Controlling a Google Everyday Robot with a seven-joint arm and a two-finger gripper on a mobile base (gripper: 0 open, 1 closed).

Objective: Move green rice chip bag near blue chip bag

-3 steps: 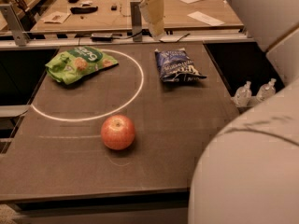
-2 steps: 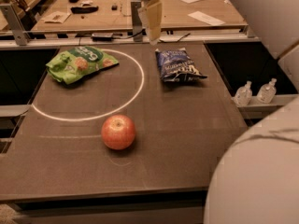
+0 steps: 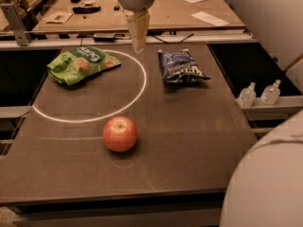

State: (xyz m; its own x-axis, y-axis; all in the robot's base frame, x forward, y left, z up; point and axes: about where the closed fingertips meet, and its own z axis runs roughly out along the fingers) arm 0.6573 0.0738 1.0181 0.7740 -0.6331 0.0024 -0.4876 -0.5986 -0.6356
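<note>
My jaws hang over the far edge of the desk point(image 3: 189, 141), pointing down at a slant in the gap between the two bags. Whether they are released or clenched I cannot tell. Nothing hangs from them. Over the last second they have dropped a little and slid left, away from the blue bag's side of the gap and toward the green one. I read that as the start of my reach for the pick, with the grasp itself not yet begun.

The green rice chip bag point(image 3: 83, 64) has not budged. It lies flat near the far left corner, with its right end crossing the far-left arc of the white ring point(image 3: 140, 86) marked on the desk. The blue chip bag point(image 3: 181, 66) is also where it was, flat by the far edge and a little right of the middle, outside the ring. The two bags are well apart, so all the carrying is still ahead of me.

The apple point(image 3: 120, 134) sits untouched, left of centre and toward the near edge, well clear of any straight line between the bags.

My guess is that I need to go further left and down onto the green bag, grip its crinkled top, then bring it right along the far edge.
</note>
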